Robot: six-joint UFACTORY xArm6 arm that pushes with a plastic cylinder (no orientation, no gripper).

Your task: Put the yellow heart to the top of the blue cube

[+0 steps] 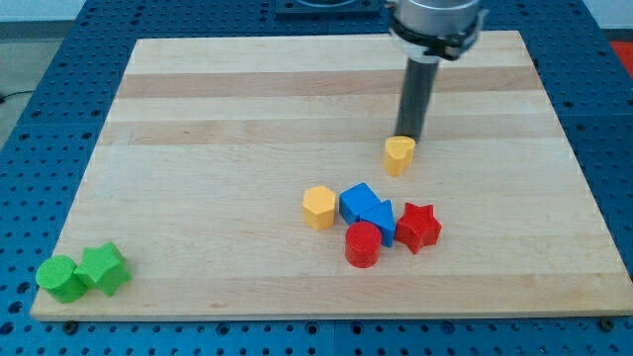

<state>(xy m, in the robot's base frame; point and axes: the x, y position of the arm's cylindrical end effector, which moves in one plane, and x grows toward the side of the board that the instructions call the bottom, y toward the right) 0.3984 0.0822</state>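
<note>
Resting on the wooden surface [247,109], my tip [408,137] stood just at the upper edge of the yellow heart [400,155], touching it or nearly so; the rod rose straight toward the view's top. No hand ended the arm, only this rod, so nothing was spread or pinched.

That heart lay above and slightly right of the blue cube [358,202], apart from it. Touching the cube at its lower right was a second blue block [381,221], its shape unclear. A yellow hexagon [319,208] sat just beside the cube on the view's left. A red cylinder [363,244] lay below the blue pair, and a red star [418,226] sat at their right.

Well apart, at the lower left corner, a green cylinder [59,278] and a green star-like block [104,268] stood side by side, touching.
</note>
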